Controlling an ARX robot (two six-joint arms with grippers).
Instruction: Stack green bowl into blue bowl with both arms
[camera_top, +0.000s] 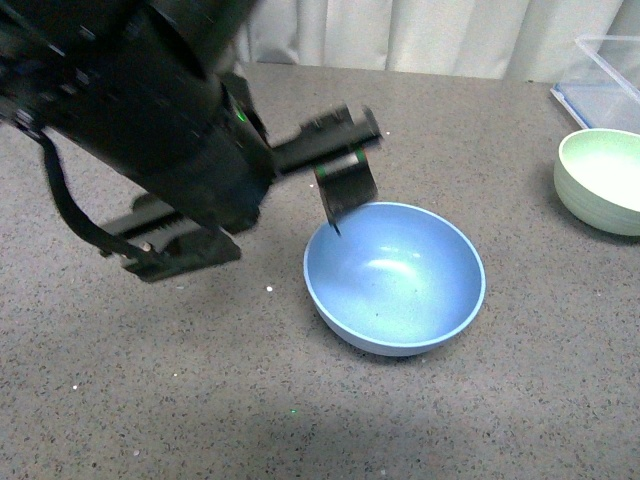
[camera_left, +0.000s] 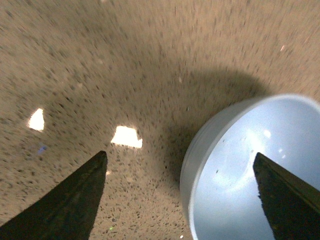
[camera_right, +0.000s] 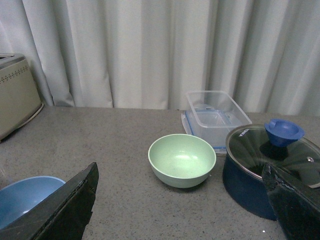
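The blue bowl (camera_top: 395, 280) sits upright and empty on the speckled grey table, mid-table. The green bowl (camera_top: 603, 180) sits upright and empty at the right edge, well apart from it. My left gripper (camera_top: 250, 245) is open and low at the blue bowl's left rim. In the left wrist view the gripper (camera_left: 180, 154) straddles that rim, one finger over the blue bowl (camera_left: 240, 170) and one over the table. My right gripper (camera_right: 179, 170) is open and empty, out of the front view. It faces the green bowl (camera_right: 182, 160) from a distance, and the blue bowl (camera_right: 20, 197) shows at one side.
A clear plastic container (camera_right: 216, 117) stands behind the green bowl and also shows in the front view (camera_top: 610, 75). A dark blue pot with a glass lid (camera_right: 265, 165) stands beside the green bowl. A beige appliance (camera_right: 15, 95) stands at the table's far side. Curtains (camera_right: 150, 50) hang behind.
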